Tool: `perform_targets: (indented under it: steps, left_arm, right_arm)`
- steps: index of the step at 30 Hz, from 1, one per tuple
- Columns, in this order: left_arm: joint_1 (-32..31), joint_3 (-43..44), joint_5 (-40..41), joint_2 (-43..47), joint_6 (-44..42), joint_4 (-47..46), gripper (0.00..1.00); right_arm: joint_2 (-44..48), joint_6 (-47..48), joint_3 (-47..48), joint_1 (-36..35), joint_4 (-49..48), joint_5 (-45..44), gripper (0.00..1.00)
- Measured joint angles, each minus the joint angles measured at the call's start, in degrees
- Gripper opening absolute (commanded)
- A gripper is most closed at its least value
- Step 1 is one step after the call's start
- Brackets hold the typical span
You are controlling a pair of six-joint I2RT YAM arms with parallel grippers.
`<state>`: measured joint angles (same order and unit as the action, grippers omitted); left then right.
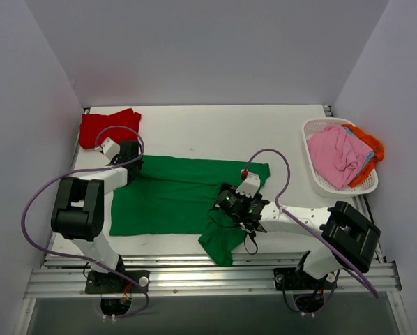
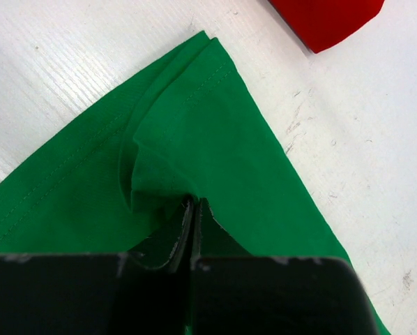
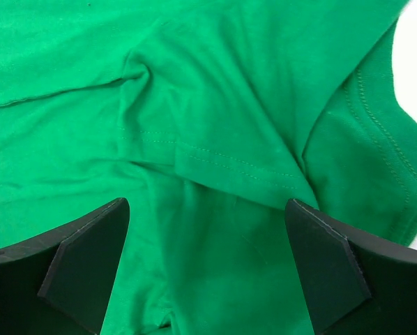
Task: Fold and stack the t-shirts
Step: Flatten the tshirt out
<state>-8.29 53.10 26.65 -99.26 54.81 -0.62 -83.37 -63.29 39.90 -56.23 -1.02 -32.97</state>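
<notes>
- The green t-shirt (image 1: 173, 195) is lying spread across the middle of the table (image 1: 215, 129). A bunched flap is trailing toward 6 o'clock at the near edge.
- The left gripper (image 2: 193, 206) is pinching the cloth's 10 o'clock corner. Its jaws are pressed together on a small pleat of green fabric.
- The right gripper (image 3: 207, 209) is hovering low over the shirt's 3 o'clock side with its jaws spread wide, gripping nothing. A hemmed sleeve and several creases are lying beneath it.
- The red t-shirt (image 1: 109, 127) is sitting folded at 10 o'clock on the table, near the left gripper but apart from the green cloth.
- The pink t-shirt (image 1: 334, 153) and the orange t-shirt (image 1: 370, 148) are waiting in the basket (image 1: 310, 174) at 3 o'clock.
- Risk: the right jaws are standing over overlapping layers, so closing there is likely to catch the sleeve alone or too many plies, giving a skewed fold.
- Risk: the left pinch is holding only a thin pleat close to the hem. A hard pull toward 3 o'clock is liable to strip it out.
- Risk: the flap at 6 o'clock is lying by the table's edge and could drag or snag on the rail while the cloth is being lifted.
- Risk: swinging the corner toward 12 o'clock could be nudging the red stack out of shape.
</notes>
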Motion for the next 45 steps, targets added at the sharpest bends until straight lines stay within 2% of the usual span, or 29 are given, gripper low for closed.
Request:
perform_targets:
  steps: [16, 45]
  left_arm:
    - [0.0, 0.0, 0.0, 0.0, 0.0, 0.0, 0.02]
    - [0.0, -0.3, 0.0, 0.0, 0.0, -0.1, 0.02]
  right_arm:
    - [5.2, -0.8, -0.2, 0.0, 3.0, 0.0, 0.89]
    - [0.6, -2.8, -0.2, -1.4, 1.4, 2.4, 0.88]
